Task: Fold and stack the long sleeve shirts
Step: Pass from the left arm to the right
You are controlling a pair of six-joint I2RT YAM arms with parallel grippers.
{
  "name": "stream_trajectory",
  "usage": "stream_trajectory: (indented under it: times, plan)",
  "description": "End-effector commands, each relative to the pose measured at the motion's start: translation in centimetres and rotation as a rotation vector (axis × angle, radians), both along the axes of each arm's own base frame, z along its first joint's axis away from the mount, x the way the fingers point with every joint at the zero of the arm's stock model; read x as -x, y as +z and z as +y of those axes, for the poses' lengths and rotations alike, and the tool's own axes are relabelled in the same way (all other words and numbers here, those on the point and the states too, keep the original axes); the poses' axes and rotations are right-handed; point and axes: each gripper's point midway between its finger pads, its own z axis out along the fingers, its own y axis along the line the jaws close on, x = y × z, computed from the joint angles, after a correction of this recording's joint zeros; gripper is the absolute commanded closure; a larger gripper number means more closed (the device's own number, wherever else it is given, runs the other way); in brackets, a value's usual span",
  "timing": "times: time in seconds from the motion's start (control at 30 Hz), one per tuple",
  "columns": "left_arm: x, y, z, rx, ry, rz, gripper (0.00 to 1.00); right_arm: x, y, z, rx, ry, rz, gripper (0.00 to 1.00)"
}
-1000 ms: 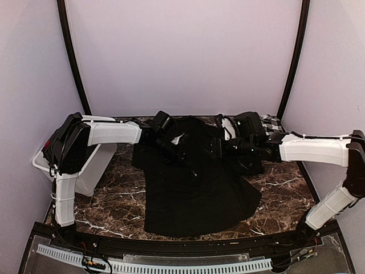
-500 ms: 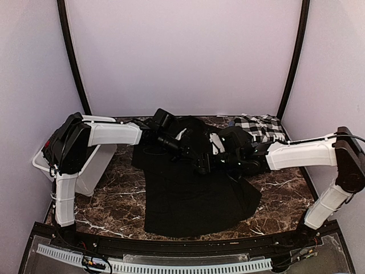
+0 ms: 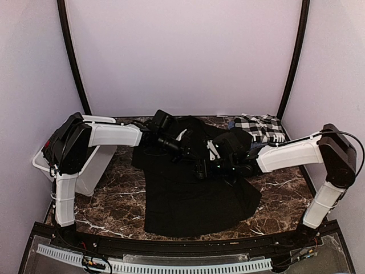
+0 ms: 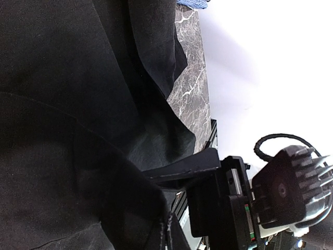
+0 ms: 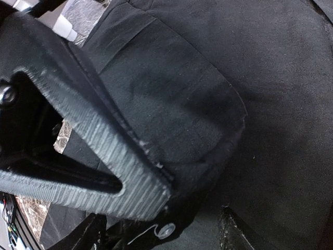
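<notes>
A black long sleeve shirt (image 3: 194, 200) lies spread on the marble table. My left gripper (image 3: 185, 149) is over its upper part. In the left wrist view black cloth (image 4: 78, 104) bulges between the fingers, and the gripper (image 4: 166, 203) looks shut on it. My right gripper (image 3: 201, 168) is just right of the left one, over the shirt's middle. In the right wrist view its fingers are open around a sleeve cuff (image 5: 208, 140) with a small white button (image 5: 166, 230). A black-and-white checked shirt (image 3: 259, 127) lies at the back right.
A white plastic bin (image 3: 91, 168) stands at the table's left edge beside my left arm. The two grippers are close together. The right arm's wrist shows in the left wrist view (image 4: 281, 192). Marble table (image 3: 285, 194) shows around the shirt.
My right gripper has moved left and nearer across the shirt, uncovering the checked shirt behind. My left gripper has shifted only slightly to the right.
</notes>
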Motion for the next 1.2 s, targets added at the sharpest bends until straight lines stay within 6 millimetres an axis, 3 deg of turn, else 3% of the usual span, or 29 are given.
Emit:
stream_trajectory:
  times: [0.0, 0.17, 0.47, 0.63, 0.77, 0.8, 0.83, 0.87, 0.9, 0.93, 0.97, 1.0, 1.03, 1.07, 1.1, 1.17]
  plan:
    - [0.8, 2.3, 0.1, 0.036, -0.016, -0.037, 1.00, -1.0, 0.8, 0.6, -0.035, -0.043, -0.044, 0.33]
    - [0.7, 2.3, 0.1, 0.028, -0.013, -0.041, 1.00, -1.3, 0.6, 0.6, -0.037, -0.057, -0.044, 0.51]
    - [0.3, 2.5, 0.4, -0.002, 0.013, -0.063, 1.00, -1.4, 0.2, 0.5, -0.030, -0.067, -0.051, 1.00]
    - [-0.5, 2.6, 1.4, -0.067, 0.071, -0.104, 0.91, -1.2, 0.7, 0.2, -0.028, -0.050, -0.063, 1.00]
    - [-1.1, 4.2, 3.6, -0.147, 0.156, -0.188, 0.72, -1.3, 1.6, 0.2, -0.014, -0.032, -0.096, 1.00]
    - [-0.7, 3.6, 4.3, -0.176, 0.165, -0.183, 0.66, -1.4, 1.9, 0.4, -0.015, -0.025, -0.107, 1.00]
    - [-0.8, 4.6, 5.1, -0.185, 0.195, -0.214, 0.63, -1.5, 2.2, 0.5, -0.016, -0.018, -0.116, 1.00]
    - [-0.1, 3.5, 6.0, -0.222, 0.201, -0.196, 0.62, -1.6, 2.7, 0.7, -0.017, -0.008, -0.128, 1.00]
    - [0.0, 4.2, 6.8, -0.236, 0.225, -0.217, 0.62, -1.7, 3.0, 1.0, -0.018, 0.003, -0.138, 1.00]
    - [0.9, 2.9, 7.8, -0.279, 0.224, -0.194, 0.62, -1.9, 3.4, 1.2, -0.017, 0.011, -0.147, 1.00]
    - [1.2, 3.5, 8.8, -0.295, 0.244, -0.212, 0.62, -2.1, 3.9, 1.5, -0.019, 0.019, -0.159, 1.00]
    - [2.3, 2.0, 10.0, -0.352, 0.238, -0.186, 0.61, -2.2, 4.4, 1.7, -0.019, 0.027, -0.169, 1.00]
    - [2.6, 2.5, 11.0, -0.370, 0.254, -0.202, 0.61, -2.4, 4.9, 2.0, -0.021, 0.035, -0.182, 1.00]
    - [3.9, 1.1, 12.4, -0.427, 0.246, -0.171, 0.61, -2.7, 5.7, 2.3, -0.024, 0.045, -0.200, 1.00]
    - [4.4, 1.6, 13.3, -0.438, 0.260, -0.182, 0.61, -2.9, 6.1, 2.5, -0.023, 0.049, -0.209, 1.00]
    - [7.2, -0.4, 15.8, -0.499, 0.262, -0.114, 0.62, -3.2, 6.8, 2.9, -0.020, 0.063, -0.227, 1.00]
